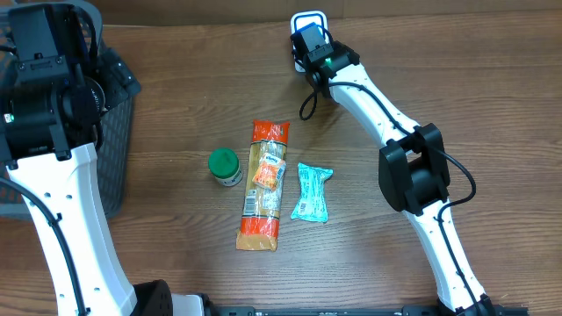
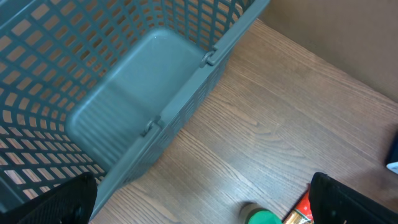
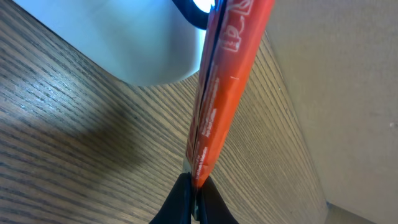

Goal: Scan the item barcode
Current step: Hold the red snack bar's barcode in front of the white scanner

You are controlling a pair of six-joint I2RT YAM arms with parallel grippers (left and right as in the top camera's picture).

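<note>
Far left, above the mesh basket [image 2: 124, 118]: left gripper [image 2: 205, 208] spread fully wide, nothing in it. Mid-table, 3 items lying loose: green-capped jar [image 1: 225, 166], long orange pack [image 1: 263, 184], teal sachet [image 1: 312, 191]. Upper right, held up at the white scanner [image 3: 137, 50]: thin orange packet [image 3: 219, 93], edge-on, pinched at its bottom edge by the clamped right gripper [image 3: 195, 186]. Probably light, floppy, slick film; best gripped by an edge seam, barcode face left clear.

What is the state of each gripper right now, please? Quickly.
Left gripper: open, holding nothing.
Right gripper: closed on a thin orange packet.
</note>
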